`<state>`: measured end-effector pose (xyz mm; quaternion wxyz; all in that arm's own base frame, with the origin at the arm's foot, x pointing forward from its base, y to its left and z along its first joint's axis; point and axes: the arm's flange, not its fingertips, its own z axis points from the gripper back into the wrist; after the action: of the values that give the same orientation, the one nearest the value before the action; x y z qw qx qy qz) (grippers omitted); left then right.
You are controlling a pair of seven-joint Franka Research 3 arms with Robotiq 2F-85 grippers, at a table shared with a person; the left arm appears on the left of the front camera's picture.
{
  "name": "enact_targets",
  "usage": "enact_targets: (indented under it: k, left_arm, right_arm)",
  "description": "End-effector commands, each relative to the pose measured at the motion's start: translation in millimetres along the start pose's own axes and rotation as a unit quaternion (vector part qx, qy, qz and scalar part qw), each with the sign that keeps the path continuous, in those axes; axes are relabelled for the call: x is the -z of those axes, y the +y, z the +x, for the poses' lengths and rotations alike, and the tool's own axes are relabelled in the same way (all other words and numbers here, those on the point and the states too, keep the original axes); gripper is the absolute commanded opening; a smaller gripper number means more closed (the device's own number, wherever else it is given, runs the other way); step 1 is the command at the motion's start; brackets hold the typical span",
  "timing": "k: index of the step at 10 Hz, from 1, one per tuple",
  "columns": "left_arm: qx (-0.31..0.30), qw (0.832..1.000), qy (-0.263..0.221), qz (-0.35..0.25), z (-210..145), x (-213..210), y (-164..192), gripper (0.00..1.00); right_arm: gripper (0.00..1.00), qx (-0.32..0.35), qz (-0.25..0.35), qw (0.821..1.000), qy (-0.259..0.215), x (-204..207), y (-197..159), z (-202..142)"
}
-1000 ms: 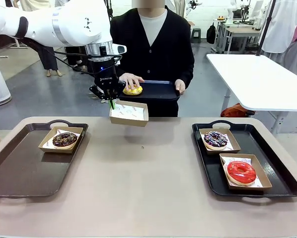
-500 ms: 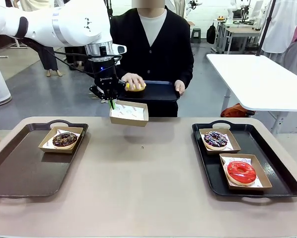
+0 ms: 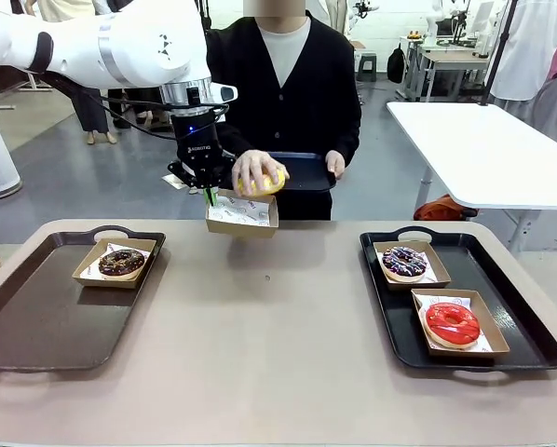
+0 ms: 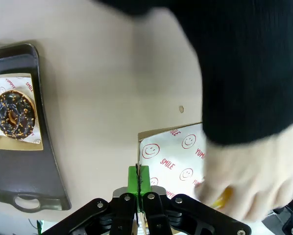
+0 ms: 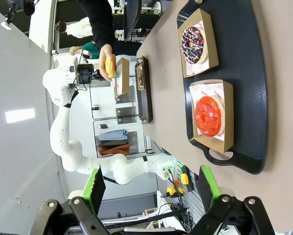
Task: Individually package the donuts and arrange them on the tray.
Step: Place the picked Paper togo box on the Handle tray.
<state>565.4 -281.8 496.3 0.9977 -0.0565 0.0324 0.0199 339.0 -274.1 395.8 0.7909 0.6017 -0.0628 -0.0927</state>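
Donuts sit across a tan desk (image 3: 278, 335) shared by two white robot arms and a person in a black cardigan. On the left black tray (image 3: 36, 317) a chocolate-brown donut (image 3: 121, 262) rests in a cardboard box. On the right black tray (image 3: 521, 317) a dark sprinkled donut (image 3: 405, 261) and a glossy red donut (image 3: 452, 323) each lie in their own box. The person holds a small dark tray (image 3: 306, 171) with one hand, while the person's other hand (image 3: 257, 172) grips the yellow donut (image 3: 271, 183) just above an empty paper-lined box (image 3: 242, 213). The left pincer (image 3: 208, 193) is clenched on that box's edge, holding it raised above the desk. The right pincer (image 5: 150, 188) is released, fingers spread wide, well apart from the right tray.
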Motion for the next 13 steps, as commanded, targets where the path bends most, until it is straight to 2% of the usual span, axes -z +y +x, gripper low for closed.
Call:
enact_targets:
  k: [1,13]
  left_arm:
    - [0.000,1.000,0.000,-0.001,0.0,-0.3,0.1,0.00]
    - [0.000,1.000,0.000,-0.001,0.0,-0.3,0.1,0.00]
  right_arm:
    - [1.00,-0.007,0.001,1.000,0.007,-3.8,-1.3,0.1]
    - [1.00,-0.007,0.001,1.000,0.007,-3.8,-1.3,0.1]
